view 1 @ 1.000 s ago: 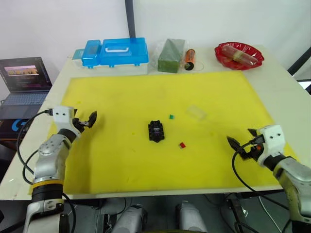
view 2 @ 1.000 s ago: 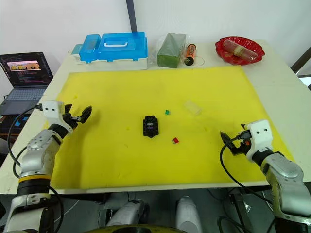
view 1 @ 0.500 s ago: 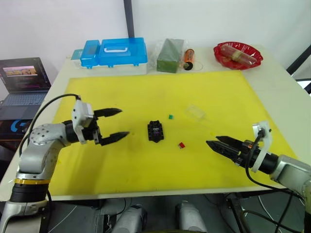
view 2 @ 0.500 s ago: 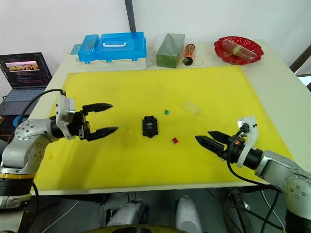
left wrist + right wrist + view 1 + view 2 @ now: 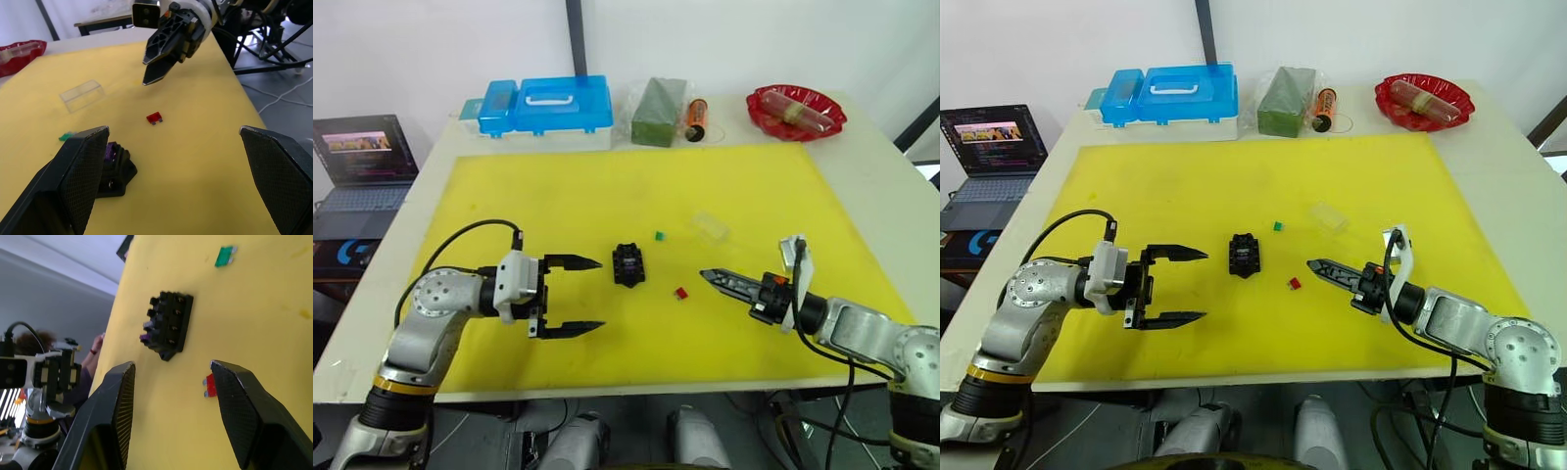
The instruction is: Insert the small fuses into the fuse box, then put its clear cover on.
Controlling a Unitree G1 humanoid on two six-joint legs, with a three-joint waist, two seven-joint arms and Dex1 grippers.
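The black fuse box [image 5: 627, 263] sits mid-mat with a purple fuse [image 5: 145, 338] in one slot. A green fuse [image 5: 658, 235] lies just behind it to the right, and a red fuse [image 5: 680, 292] lies in front of it to the right. The clear cover [image 5: 709, 226] rests further right. My left gripper [image 5: 598, 294] is open and empty, pointing at the box from its left, a short gap away. Pointing left, my right gripper [image 5: 708, 277] is half closed and empty, its tips just right of the red fuse [image 5: 210, 384].
Everything lies on a yellow mat [image 5: 558, 196]. Along the table's back edge stand a blue case [image 5: 546, 106], a green block [image 5: 658, 111], an orange cylinder [image 5: 695, 118] and a red bowl [image 5: 795, 108]. A laptop [image 5: 364, 157] sits off the table's left.
Both arms have swung in from the mat's sides toward the middle. The left gripper now sits beside the fuse box and the right gripper's tips are near the red fuse.
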